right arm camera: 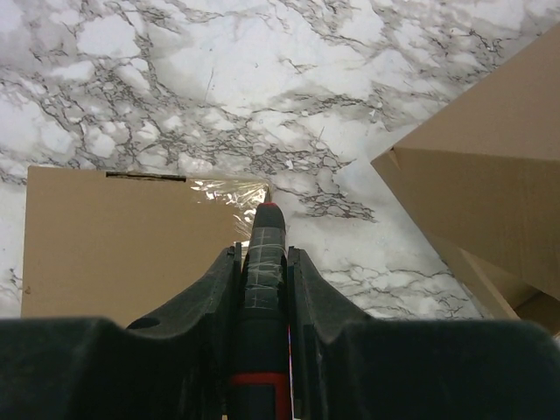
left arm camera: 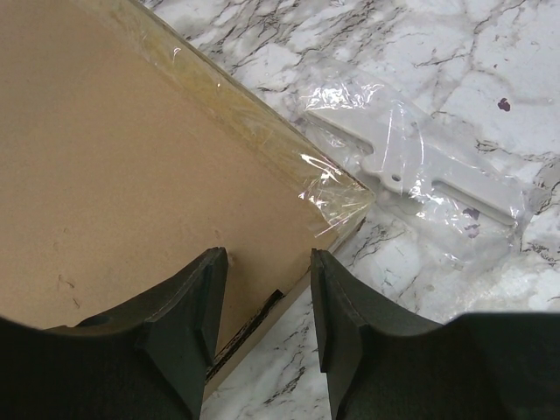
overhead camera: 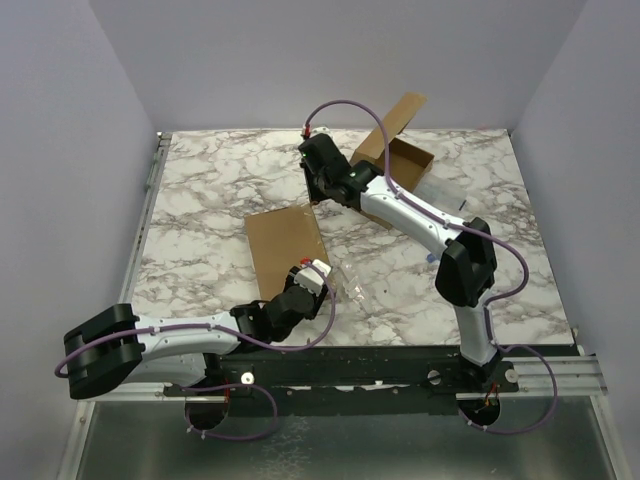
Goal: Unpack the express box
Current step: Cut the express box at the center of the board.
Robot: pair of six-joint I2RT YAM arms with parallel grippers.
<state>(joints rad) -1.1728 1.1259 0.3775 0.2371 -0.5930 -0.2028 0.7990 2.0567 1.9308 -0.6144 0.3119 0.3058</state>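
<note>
The express box (overhead camera: 285, 245) is a flat brown cardboard parcel lying at centre left, its edge sealed with clear tape (left arm camera: 262, 131). My right gripper (right arm camera: 264, 255) is shut on a black and red cutter (right arm camera: 267, 223). The cutter's tip sits at the taped far corner of the box (right arm camera: 114, 236). My left gripper (left arm camera: 267, 262) stands open over the box's near right corner, one finger above the cardboard (left arm camera: 131, 175) and the other above the marble. Nothing is between its fingers. In the top view the left gripper (overhead camera: 315, 272) is at the box's near end and the right gripper (overhead camera: 318, 192) at its far end.
A second cardboard box (overhead camera: 400, 160) stands open at the back right, flap raised, close to the right arm. A clear plastic bag with a white flat part (left arm camera: 420, 166) lies on the marble just right of the express box. Grey walls enclose the table.
</note>
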